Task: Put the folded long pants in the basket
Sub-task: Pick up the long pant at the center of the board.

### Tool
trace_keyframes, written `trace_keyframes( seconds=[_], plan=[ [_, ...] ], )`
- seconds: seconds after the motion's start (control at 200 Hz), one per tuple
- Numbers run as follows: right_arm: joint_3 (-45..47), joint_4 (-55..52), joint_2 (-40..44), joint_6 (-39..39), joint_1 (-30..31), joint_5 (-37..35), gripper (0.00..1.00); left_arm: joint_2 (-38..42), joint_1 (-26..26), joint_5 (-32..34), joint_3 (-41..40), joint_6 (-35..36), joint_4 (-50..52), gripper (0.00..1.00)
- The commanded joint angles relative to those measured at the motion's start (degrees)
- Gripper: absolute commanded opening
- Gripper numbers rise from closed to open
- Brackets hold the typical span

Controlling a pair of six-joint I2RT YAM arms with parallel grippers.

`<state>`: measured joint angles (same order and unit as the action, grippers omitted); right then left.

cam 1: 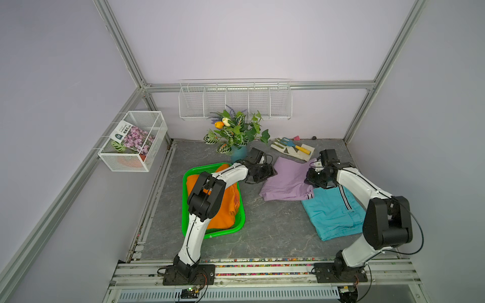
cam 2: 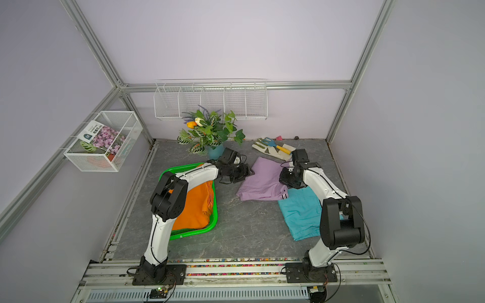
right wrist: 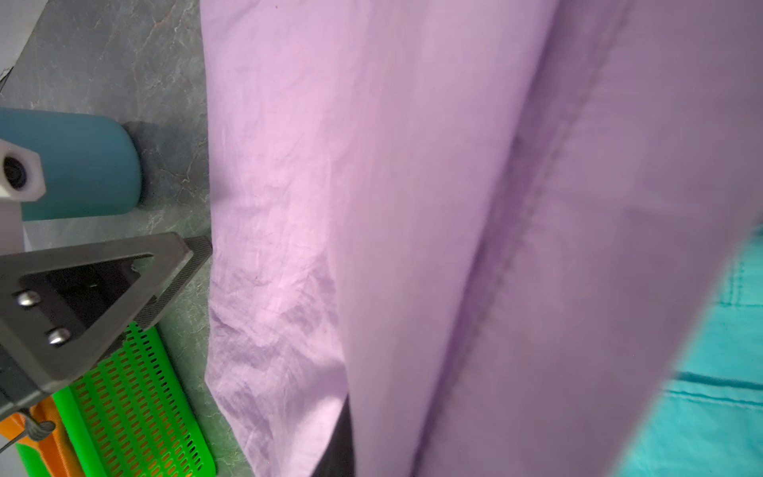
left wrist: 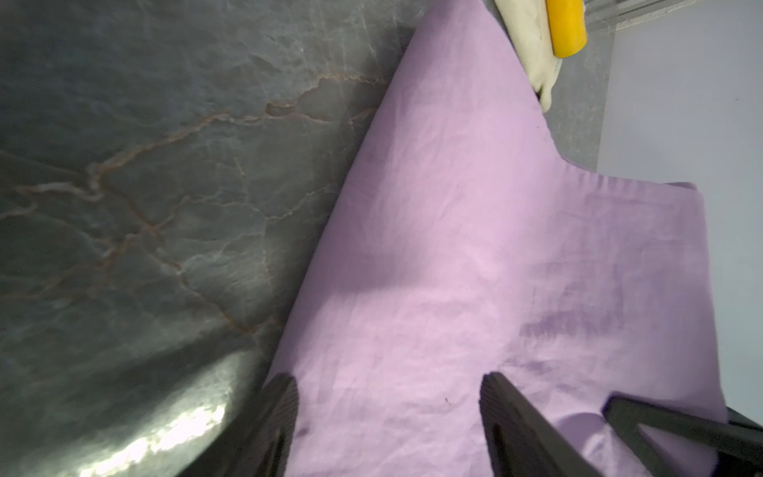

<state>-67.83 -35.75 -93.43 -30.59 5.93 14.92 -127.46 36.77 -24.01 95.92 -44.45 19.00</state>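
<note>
Nearest the lens ran a ribbed aluminium rail [cam 1: 262, 272] carrying both arm bases. Beyond it lay the worktop [cam 1: 262, 230], a grey slab with pale and rusty marble veining. On its left side sat the basket [cam 1: 214, 234], a shallow rectangle of bright green plastic with rounded corners and slotted mesh. The orange pants [cam 1: 227, 207] lay folded inside it, plain cloth covering most of its floor. The lilac pants [cam 1: 286, 181], soft and faintly creased with a striped hem, lay on the worktop to the right of the basket, outside it. Their hem corner met the teal pants [cam 1: 333, 215], which lay flat further right and showed a black-and-white side stripe. Behind them were white gloves [cam 1: 279, 147] under a trowel [cam 1: 301, 149] with a yellow handle, and a leafy plant [cam 1: 236, 131] in a teal pot. A white wire rack [cam 1: 235, 102] hung on the back wall. A white mesh box [cam 1: 123, 162] on the side rail held a flower packet [cam 1: 135, 137].

The left arm [cam 1: 228, 171] bent over the basket and reached right. The left gripper [left wrist: 388, 380] stood with jaws apart astride the basket-side edge of the lilac cloth, gripping nothing. The right arm [cam 1: 362, 183] leaned in from the other side. The right gripper [cam 1: 315, 181] had its jaws closed on the opposite edge of the lilac pants, which was raised off the worktop, though cloth hid most of its fingers in the right wrist view.
</note>
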Motion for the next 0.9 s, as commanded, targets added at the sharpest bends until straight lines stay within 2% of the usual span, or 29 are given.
trace_keyframes(
  seconds=[0.0,0.21,0.305,0.42,0.51,0.625,0.66,0.895],
  plan=[
    [-0.1,0.9,1.1,1.1,-0.4,0.6,0.0,-1.7,0.2,1.5,2.1,2.5,2.7,0.73],
    [0.6,2.9,1.1,0.3,-0.4,2.4,0.0,-4.2,0.4,3.6,3.3,5.3,5.4,0.73],
    [1.1,3.5,0.8,0.2,-0.4,2.4,0.0,-5.0,0.4,1.9,3.5,5.6,4.9,0.72],
    [1.5,3.7,0.2,0.2,-0.4,2.4,0.0,-5.8,0.5,-1.8,3.5,5.8,3.2,0.58],
    [1.7,3.6,-0.5,0.2,-0.4,2.1,0.0,-6.1,0.8,-4.9,3.4,5.8,1.6,0.42],
    [2.0,3.8,-1.2,0.2,-0.4,1.7,0.0,-5.9,0.9,-7.7,2.9,5.3,-0.1,0.14],
    [2.1,3.8,-1.4,0.3,-0.4,1.7,0.0,-5.6,0.9,-8.0,2.8,5.2,-0.4,0.0],
    [1.8,4.1,-1.5,0.4,-0.4,1.4,0.0,-0.6,0.9,-7.0,4.1,5.5,0.5,0.0]
  ],
)
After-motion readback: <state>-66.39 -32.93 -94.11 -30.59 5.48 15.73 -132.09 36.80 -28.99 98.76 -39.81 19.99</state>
